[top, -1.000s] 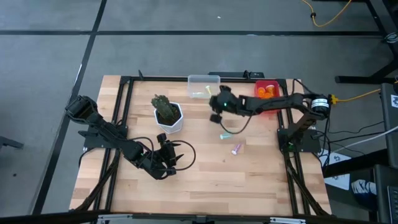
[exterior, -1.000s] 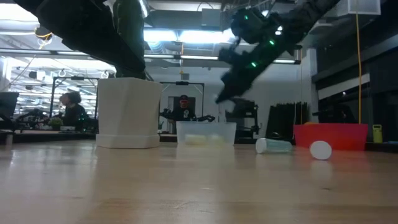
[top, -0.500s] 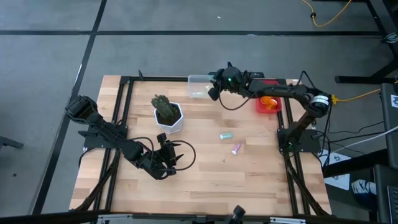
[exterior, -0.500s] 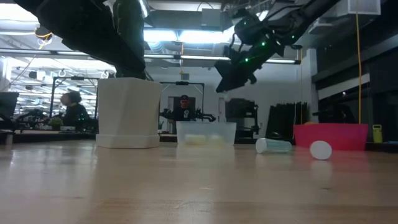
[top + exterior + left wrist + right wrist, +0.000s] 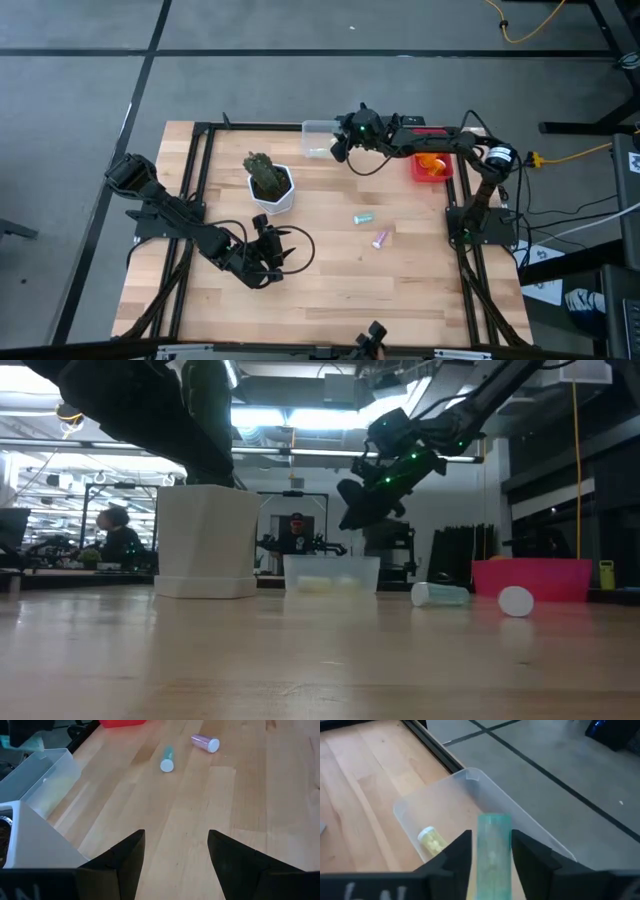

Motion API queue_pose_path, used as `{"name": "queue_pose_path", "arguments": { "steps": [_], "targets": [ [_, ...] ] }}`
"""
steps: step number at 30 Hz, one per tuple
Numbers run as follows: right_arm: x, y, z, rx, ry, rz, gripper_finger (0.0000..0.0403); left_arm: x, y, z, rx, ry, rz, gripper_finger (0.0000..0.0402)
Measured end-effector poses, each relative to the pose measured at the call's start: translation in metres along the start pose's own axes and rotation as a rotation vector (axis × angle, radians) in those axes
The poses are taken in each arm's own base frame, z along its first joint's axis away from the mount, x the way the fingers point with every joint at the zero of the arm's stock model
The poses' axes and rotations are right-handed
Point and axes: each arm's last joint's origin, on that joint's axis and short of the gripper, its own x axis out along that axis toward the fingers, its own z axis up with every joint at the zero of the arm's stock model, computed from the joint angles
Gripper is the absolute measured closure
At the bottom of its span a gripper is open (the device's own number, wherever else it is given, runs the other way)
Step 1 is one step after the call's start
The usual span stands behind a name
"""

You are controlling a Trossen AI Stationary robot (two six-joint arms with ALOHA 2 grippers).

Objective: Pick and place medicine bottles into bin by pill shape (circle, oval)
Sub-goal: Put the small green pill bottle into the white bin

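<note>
My right gripper (image 5: 340, 146) hangs over the clear bin (image 5: 322, 138) at the table's far edge, opening to let go of a teal medicine bottle (image 5: 494, 851). In the low view my right gripper (image 5: 357, 513) is well above the bin (image 5: 331, 574). A pale yellow bottle (image 5: 431, 840) lies on its side in the bin. A teal bottle (image 5: 363, 217) and a pink bottle (image 5: 380, 239) lie on their sides on the table's middle right. My left gripper (image 5: 268, 243) is open and empty near the front left. My right gripper is letting go of the teal bottle's side wall (image 5: 485, 865) between its two fingers (image 5: 456, 856). The bottle lies along the fingers, one end (image 5: 494, 820) sticking out past the fingertips. The fingers slant down toward the far edge. The bottle is lifted clear above the clear bin.
A red bin (image 5: 436, 144) with orange bottles (image 5: 431, 163) stands at the far right. A white hexagonal pot with a plant (image 5: 270, 185) stands left of the middle. The teal bottle (image 5: 167, 760) and pink bottle (image 5: 205, 743) also show in the left wrist view.
My right gripper has gone up and toward the table's far edge, from over the middle of the table to over the clear bin, then a little toward the left edge, carrying the teal bottle clear of the table.
</note>
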Motion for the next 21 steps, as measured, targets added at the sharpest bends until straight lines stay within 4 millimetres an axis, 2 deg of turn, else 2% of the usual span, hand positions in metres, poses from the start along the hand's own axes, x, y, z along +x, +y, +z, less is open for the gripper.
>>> {"name": "queue_pose_path", "arguments": {
  "steps": [5, 10, 17, 21],
  "targets": [
    [0.0, 0.0, 0.002, 0.002, -0.007, 0.002, 0.0227, 0.0, 0.0, 0.0, 0.003, 0.0, 0.0, 0.0191],
    [-0.011, 0.001, 0.018, 0.006, 0.0, 0.058, 0.0216, 0.0, 0.0, 0.0, 0.015, 0.0, 0.0, 0.0191],
    [-0.046, 0.011, 0.033, 0.058, 0.249, 0.275, 0.0228, 0.0, 0.0, 0.0, 0.013, 0.0, 0.0, 0.0191],
    [-0.072, 0.021, 0.024, 0.044, 0.454, 0.377, 0.0238, 0.0, 0.0, 0.0, 0.006, -0.001, -0.001, 0.0191]
  ]
}}
